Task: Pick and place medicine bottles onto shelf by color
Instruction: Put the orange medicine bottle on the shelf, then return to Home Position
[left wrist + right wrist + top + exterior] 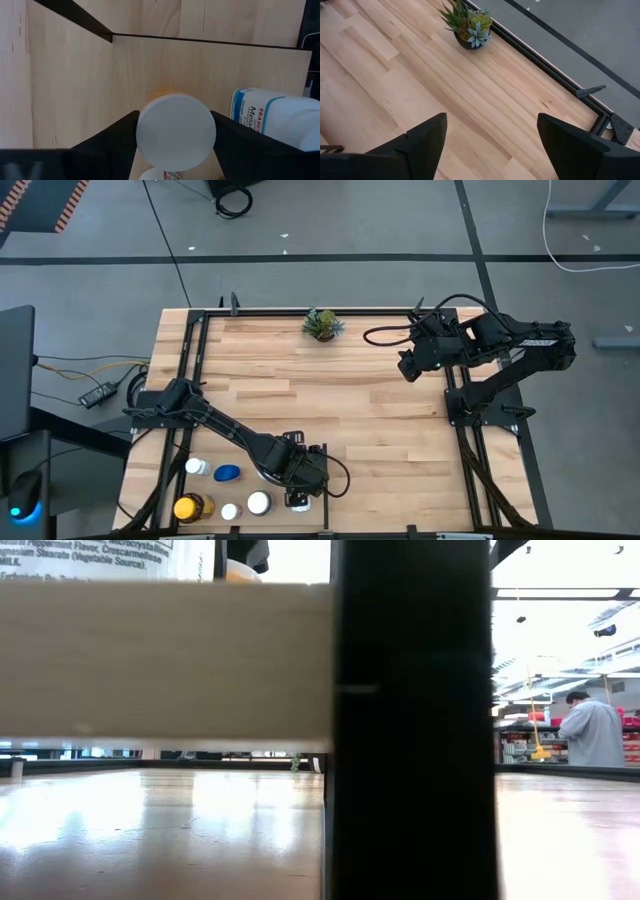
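Left of the left tool (297,498), at the desk's (340,395) near corner, stand four bottles: a white-capped one (197,467), a blue one (227,473), the amber one with the yellow lid (187,507) and a small white cap (230,512). Closest to the tool on that side is another white cap (259,502), just beside it.

Between the left tool's fingers (107,142) sits a white-capped bottle (175,130) with an orange body showing under the cap; both fingers are still apart above it, so the tool is not yet pinching it (seen from the wrist). Beside this tool lies a white bottle with a blue-striped label (272,117), and another white bottle top (157,175) peeps from under the one between the fingers. Behind the tool a thin black rail (200,40) crosses the light-wood shelf (70,95).

Far from that tool, near the back edge, stands the green plant (322,324).

Right of the plant, the right tool (410,370) hangs over bare wood near the right rail, its fingers (422,142) spread wide with nothing between them. Beyond the desk, the low view shows a person (592,730) in the room.
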Controlling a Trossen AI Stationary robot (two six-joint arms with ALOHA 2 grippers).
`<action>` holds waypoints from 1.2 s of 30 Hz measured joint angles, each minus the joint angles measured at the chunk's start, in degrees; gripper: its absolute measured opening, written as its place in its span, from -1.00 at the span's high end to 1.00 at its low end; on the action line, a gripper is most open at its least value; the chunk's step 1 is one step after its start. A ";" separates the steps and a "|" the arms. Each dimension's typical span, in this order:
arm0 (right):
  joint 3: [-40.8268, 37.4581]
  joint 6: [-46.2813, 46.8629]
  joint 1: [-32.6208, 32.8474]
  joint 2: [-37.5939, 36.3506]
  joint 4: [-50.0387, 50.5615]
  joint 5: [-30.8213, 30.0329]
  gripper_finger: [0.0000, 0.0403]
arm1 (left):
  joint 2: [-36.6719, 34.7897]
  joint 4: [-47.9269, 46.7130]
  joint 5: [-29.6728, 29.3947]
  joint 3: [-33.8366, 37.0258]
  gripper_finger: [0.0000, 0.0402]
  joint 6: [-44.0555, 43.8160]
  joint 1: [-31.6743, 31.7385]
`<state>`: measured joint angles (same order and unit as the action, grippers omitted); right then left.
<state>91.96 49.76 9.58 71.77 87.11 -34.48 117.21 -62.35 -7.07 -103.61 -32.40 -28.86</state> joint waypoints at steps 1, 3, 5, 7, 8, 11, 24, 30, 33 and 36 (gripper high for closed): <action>0.00 0.00 0.00 0.00 0.00 0.00 -0.58 | 0.00 -0.01 0.00 0.00 -0.20 -0.02 0.00; 0.00 0.00 0.00 0.00 0.01 -0.01 -0.58 | 0.00 0.14 0.01 0.00 -0.20 0.00 0.00; 0.00 -0.03 0.00 0.00 0.00 0.00 -0.58 | 0.00 0.55 0.02 0.00 -0.21 0.01 0.00; 0.00 -0.24 0.00 0.00 0.00 0.00 -0.58 | 0.00 0.64 0.02 0.00 -0.24 0.00 0.00; 0.00 -0.24 0.00 0.00 0.00 0.00 -0.58 | 0.00 0.66 0.02 0.00 -0.25 -0.02 0.00; 0.00 -0.24 0.00 0.00 0.00 0.00 -0.58 | 0.00 0.66 0.02 0.00 -0.32 -0.02 0.00; 0.00 -0.28 0.00 0.00 0.01 -0.01 -0.58 | -0.28 0.12 0.03 0.00 -0.45 -0.02 0.09; 0.00 -0.28 -0.01 0.00 0.00 0.00 -0.58 | -1.47 -0.41 0.10 0.00 -0.45 0.04 0.50; 0.00 -0.28 -0.01 0.00 0.00 -0.01 -0.58 | -2.62 -0.56 0.04 0.00 -0.45 0.05 1.02; 0.00 -0.28 -0.02 0.00 0.01 -0.01 -0.58 | -3.52 -0.54 0.04 -0.02 -0.45 0.10 1.21</action>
<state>91.96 49.48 9.57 71.77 87.12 -34.50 113.69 -62.89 -7.03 -103.63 -32.30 -27.65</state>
